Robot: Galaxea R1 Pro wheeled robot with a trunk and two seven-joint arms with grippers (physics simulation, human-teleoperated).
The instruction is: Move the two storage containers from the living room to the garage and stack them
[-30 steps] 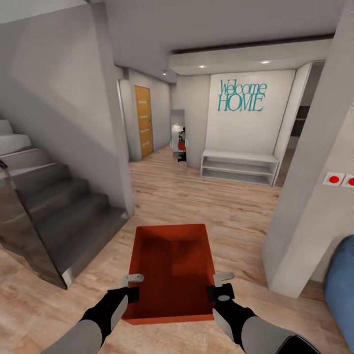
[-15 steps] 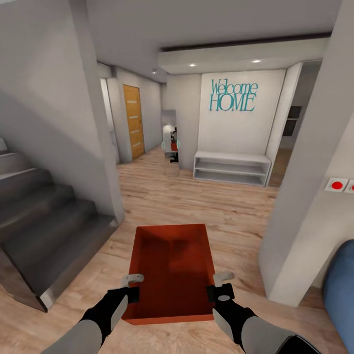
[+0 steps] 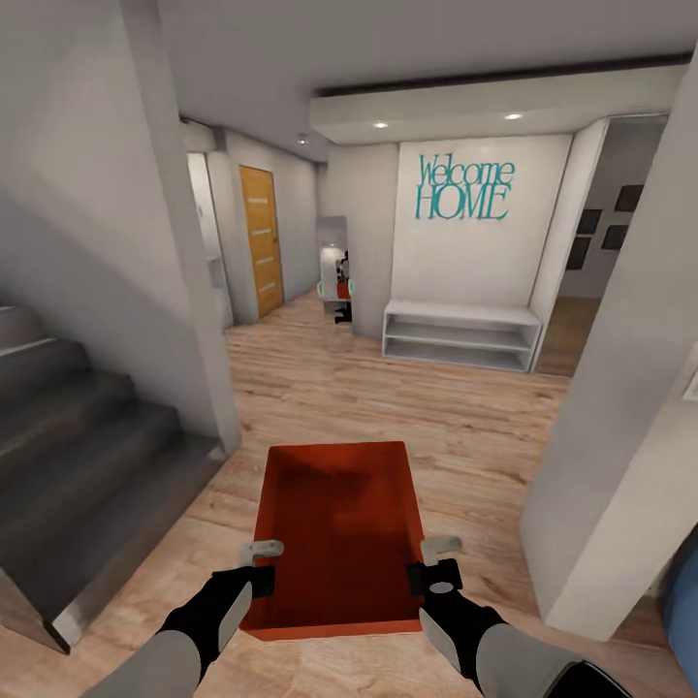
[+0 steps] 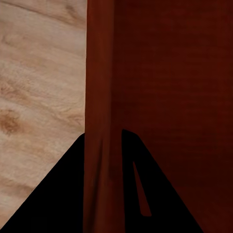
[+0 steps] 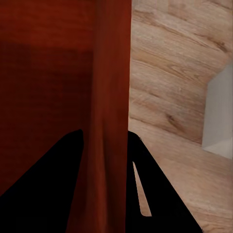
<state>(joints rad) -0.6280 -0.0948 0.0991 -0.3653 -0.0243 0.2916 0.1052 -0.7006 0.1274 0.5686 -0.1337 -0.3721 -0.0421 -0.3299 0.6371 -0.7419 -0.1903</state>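
Orange-red bin [image 3: 337,538] at lower centre of the head view, carried over wood-plank floor [image 3: 388,397]. Left gripper [image 3: 258,565] pinches its left wall, right gripper [image 3: 438,560] its right wall; each wall sits clamped between dark fingers in the wrist views. Since half a second ago the view has swung: stairs [image 3: 87,456] slide lower left, white bench [image 3: 460,334] nearly unchanged; the bin stays put in frame.
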